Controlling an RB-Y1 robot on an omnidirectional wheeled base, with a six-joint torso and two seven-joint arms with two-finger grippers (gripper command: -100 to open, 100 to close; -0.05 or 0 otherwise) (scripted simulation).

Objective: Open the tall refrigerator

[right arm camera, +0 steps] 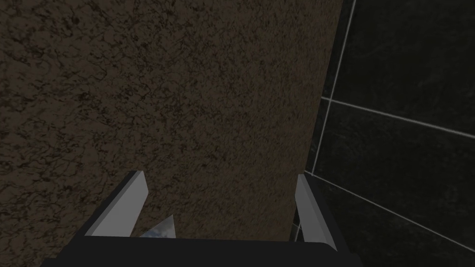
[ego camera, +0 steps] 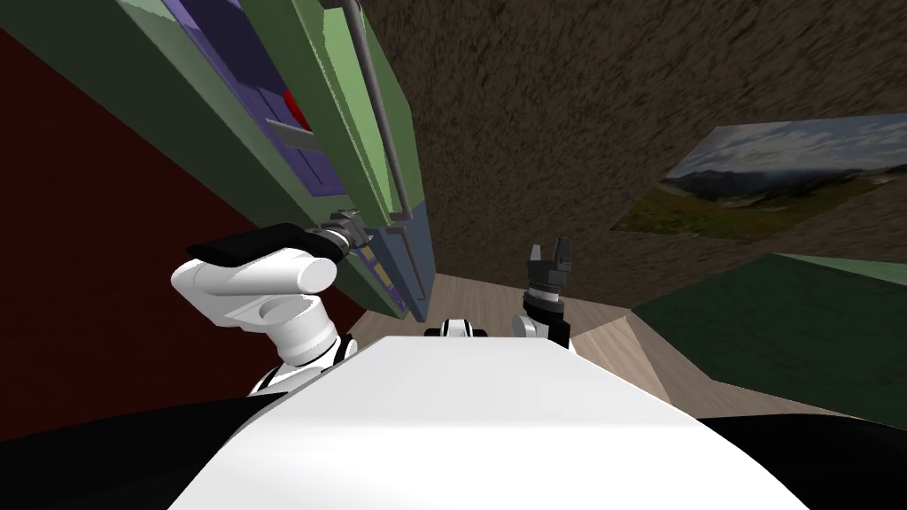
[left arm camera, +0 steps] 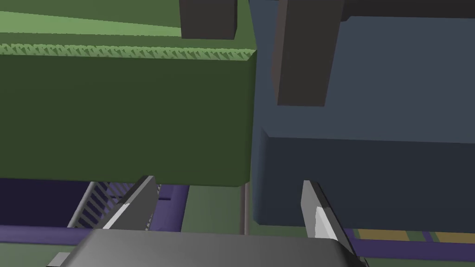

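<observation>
One green door, one left gripper spread

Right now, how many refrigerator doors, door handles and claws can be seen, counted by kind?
Refrigerator doors: 2, the green upper door and the blue-grey lower door.
Grey bar handles: 2, one long upper handle, one lower handle.
Claws: 2, left claw and right claw, both open.
Total: 6.

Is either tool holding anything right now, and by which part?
Nothing is held. The left tool is open at the edge of the green door; the right tool is open too.
</observation>
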